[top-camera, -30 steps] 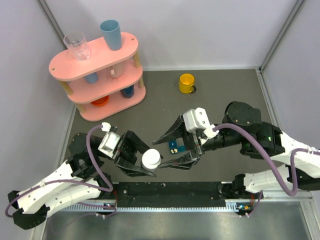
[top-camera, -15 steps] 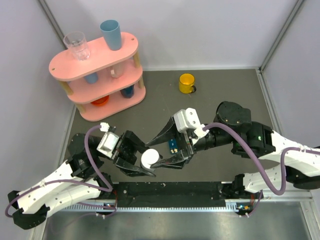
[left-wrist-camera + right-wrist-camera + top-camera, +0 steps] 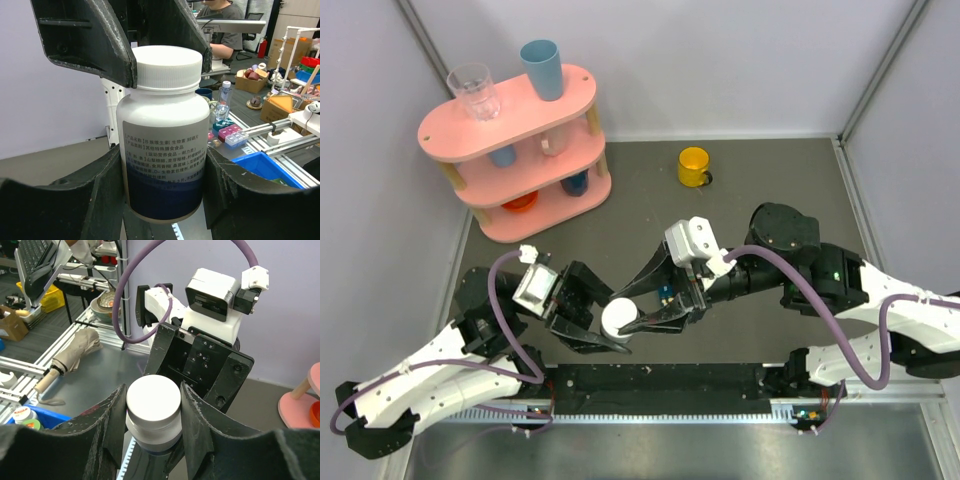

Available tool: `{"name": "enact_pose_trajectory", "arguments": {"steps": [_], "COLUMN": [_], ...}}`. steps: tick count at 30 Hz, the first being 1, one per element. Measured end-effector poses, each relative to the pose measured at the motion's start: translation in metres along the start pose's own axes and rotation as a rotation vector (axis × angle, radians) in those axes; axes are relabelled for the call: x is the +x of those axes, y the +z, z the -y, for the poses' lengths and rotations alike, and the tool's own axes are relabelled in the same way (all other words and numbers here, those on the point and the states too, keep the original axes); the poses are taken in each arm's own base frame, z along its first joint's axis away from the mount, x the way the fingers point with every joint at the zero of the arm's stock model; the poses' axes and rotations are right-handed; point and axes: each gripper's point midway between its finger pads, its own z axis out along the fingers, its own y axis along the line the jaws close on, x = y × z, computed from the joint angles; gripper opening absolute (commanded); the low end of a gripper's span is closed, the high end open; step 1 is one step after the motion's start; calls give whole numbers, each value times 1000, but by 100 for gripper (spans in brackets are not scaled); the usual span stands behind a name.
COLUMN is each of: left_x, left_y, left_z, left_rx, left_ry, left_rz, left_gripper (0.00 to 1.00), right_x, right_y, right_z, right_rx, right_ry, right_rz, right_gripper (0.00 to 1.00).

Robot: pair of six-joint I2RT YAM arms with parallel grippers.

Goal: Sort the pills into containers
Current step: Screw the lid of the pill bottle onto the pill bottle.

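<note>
A white capped bottle [image 3: 619, 318] with a printed label [image 3: 165, 135] hangs high above the table's near middle. My left gripper [image 3: 608, 324] is shut on its body, one finger pressing each side [image 3: 107, 192]. My right gripper [image 3: 630, 308] reaches in from the right. Its fingers [image 3: 197, 420] sit against both sides of the white cap [image 3: 153, 397]. The dark-teal containers strip [image 3: 665, 292] lies on the table under the right gripper, mostly hidden. No pills show in any view.
A pink three-tier shelf [image 3: 510, 150] with cups stands at the back left. A yellow mug [image 3: 693, 166] sits at the back centre. Grey walls close the table on the left, back and right. The black rail [image 3: 660, 385] runs along the near edge.
My right gripper moved left over the bottle and narrowed its fingers onto the cap. The left gripper and bottle have held still.
</note>
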Motion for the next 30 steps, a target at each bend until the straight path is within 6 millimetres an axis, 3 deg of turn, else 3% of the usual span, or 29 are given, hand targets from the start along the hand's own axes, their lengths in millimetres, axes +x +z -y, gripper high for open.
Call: {"name": "enact_pose_trajectory", "arguments": {"steps": [5, 30], "left_x": [-1, -4], "left_y": [-1, 3], "left_z": [1, 17], "left_rx": [-2, 114], "left_ry": [0, -51], "left_rz": [4, 27], "left_gripper": [0, 0], "right_x": [-1, -3], "right_y": [0, 4], "right_z": [0, -13], "right_rx": [-2, -90], "right_ry": [-2, -8], "right_rz": [5, 21], "right_gripper": [0, 0]}}
